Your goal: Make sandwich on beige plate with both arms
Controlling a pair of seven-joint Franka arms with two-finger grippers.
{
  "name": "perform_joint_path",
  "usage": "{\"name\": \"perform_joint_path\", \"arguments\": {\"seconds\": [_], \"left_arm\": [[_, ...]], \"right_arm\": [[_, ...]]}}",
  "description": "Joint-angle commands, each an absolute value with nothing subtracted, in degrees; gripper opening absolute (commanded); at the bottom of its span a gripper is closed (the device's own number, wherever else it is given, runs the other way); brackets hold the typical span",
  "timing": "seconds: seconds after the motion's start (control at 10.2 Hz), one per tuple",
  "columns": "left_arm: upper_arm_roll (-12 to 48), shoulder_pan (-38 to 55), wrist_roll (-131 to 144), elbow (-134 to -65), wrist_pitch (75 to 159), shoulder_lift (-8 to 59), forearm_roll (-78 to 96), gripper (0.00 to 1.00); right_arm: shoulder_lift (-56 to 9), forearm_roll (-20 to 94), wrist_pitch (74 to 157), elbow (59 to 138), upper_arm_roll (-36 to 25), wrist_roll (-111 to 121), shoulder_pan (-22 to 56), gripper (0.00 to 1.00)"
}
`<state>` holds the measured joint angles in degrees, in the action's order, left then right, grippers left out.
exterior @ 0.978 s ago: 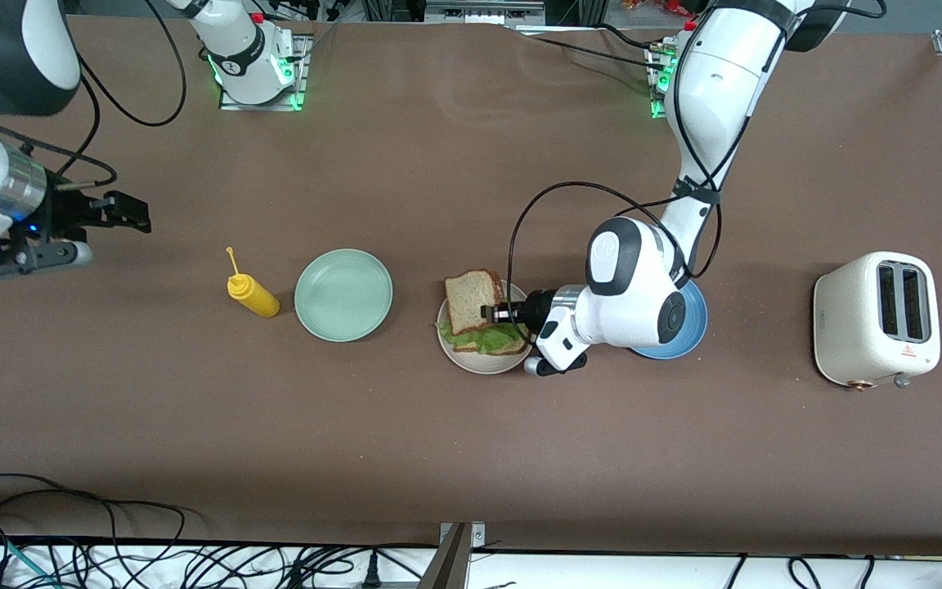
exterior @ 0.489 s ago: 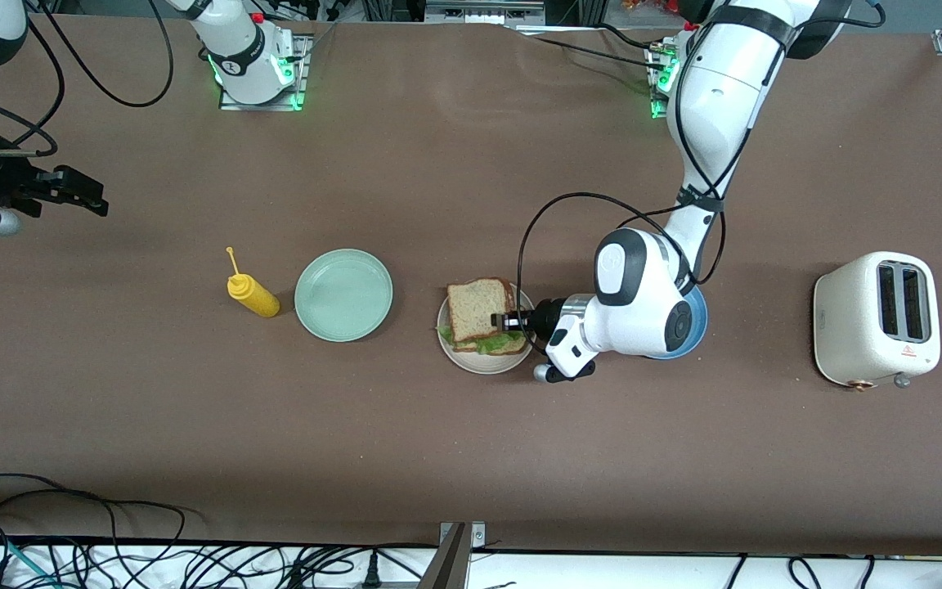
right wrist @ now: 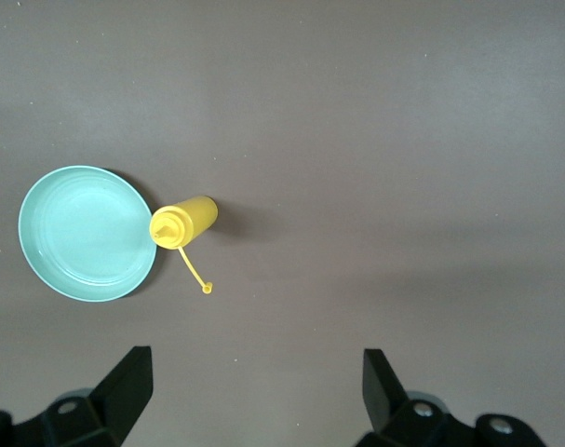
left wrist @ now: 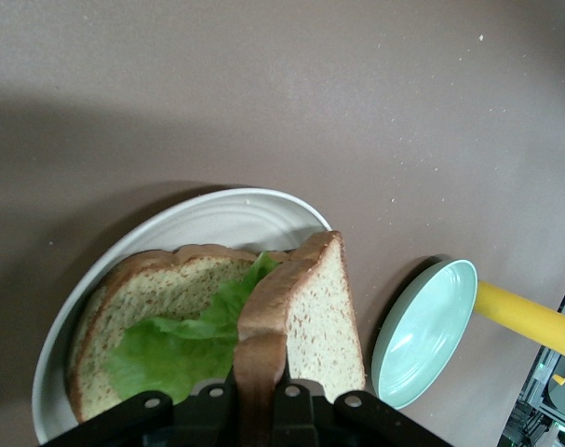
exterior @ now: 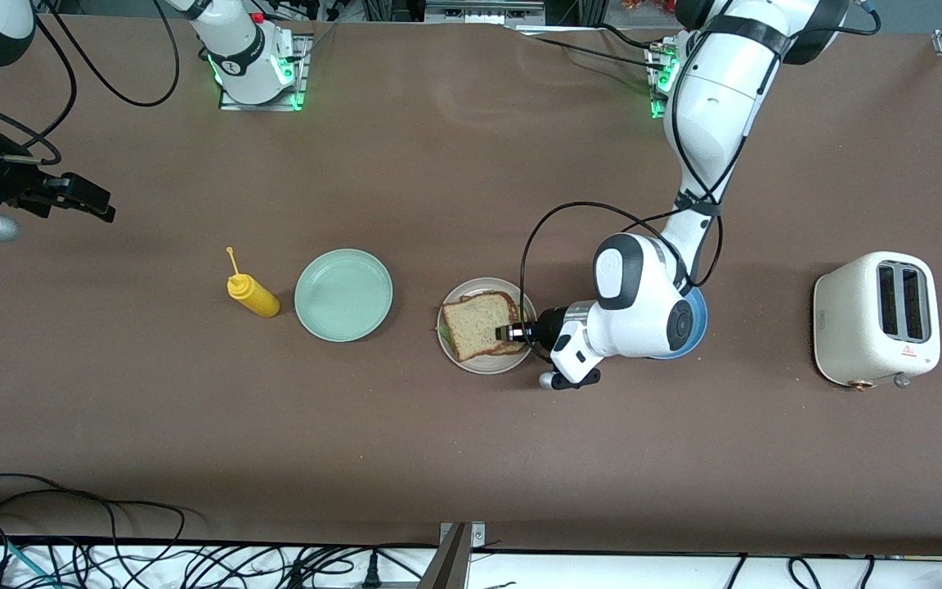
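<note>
cables (exterior: 70,540): loose tangle along the table's near edge, toward the right arm's end

beige plate (exterior: 463,360): mid-table, closer to the near edge than to the edge with the bases; carries the sandwich; bare rim shows on its nearer side

sandwich (exterior: 479,325): on the beige plate; bottom slice (left wrist: 142,298) flat, lettuce (left wrist: 184,349) on it, top slice (left wrist: 305,317) tilted, one crust edge raised; not yet lying flat

left gripper (exterior: 505,332): low over the plate's rim on the side toward the left arm's end; clenched on the raised crust edge of the top slice; wrist view shows the crust pinched between the black fingers (left wrist: 212,410)

blue plate (exterior: 696,323): just beside the beige plate toward the left arm's end; mostly hidden under the left arm's wrist

mint green plate (exterior: 343,294): near the beige plate, toward the right arm's end; nothing on it

yellow squeeze bottle (exterior: 252,294): just beside the mint plate, toward the right arm's end; lying tilted, cap tether sticking out

toaster (exterior: 876,319): well apart from the plates, near the table edge at the left arm's end; both slots up

right gripper (exterior: 87,199): up in the air over the table edge at the right arm's end; fingers spread wide, grasping nothing; arm waits

bases: both at the table's edge farthest from the camera, green lights on
</note>
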<state>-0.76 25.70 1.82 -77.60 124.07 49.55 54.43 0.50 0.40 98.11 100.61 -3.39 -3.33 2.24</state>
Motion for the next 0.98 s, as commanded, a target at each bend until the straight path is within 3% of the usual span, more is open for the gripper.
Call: {"name": "perform_joint_path", "arguments": {"seconds": [0.0, 0.1, 0.2, 0.29, 0.88], "left_arm": [[-1.1, 26.1, 0.2, -76.2, 124.5, 50.5, 55.7, 0.25], [-1.1, 26.1, 0.2, -76.3, 124.5, 50.5, 55.7, 0.39], [-1.1, 26.2, 0.2, -76.3, 124.5, 50.5, 55.7, 0.76], [-1.1, 26.1, 0.3, -76.4, 124.5, 50.5, 55.8, 1.00], [-1.2, 25.4, 0.4, -76.2, 124.4, 50.0, 55.8, 1.00]], "right_arm": [[1.8, 1.4, 99.5, 102.2, -2.4, -4.0, -0.1, 1.00], [1.6, 1.5, 98.0, 101.8, -2.6, -4.1, -0.2, 1.00], [1.2, 1.6, 97.5, 101.0, -2.8, -4.2, -0.1, 1.00], [1.7, 0.9, 97.5, 101.0, -2.2, -4.4, 0.3, 1.00], [1.7, 0.8, 97.4, 100.1, -1.4, -4.8, 0.4, 1.00]]}}
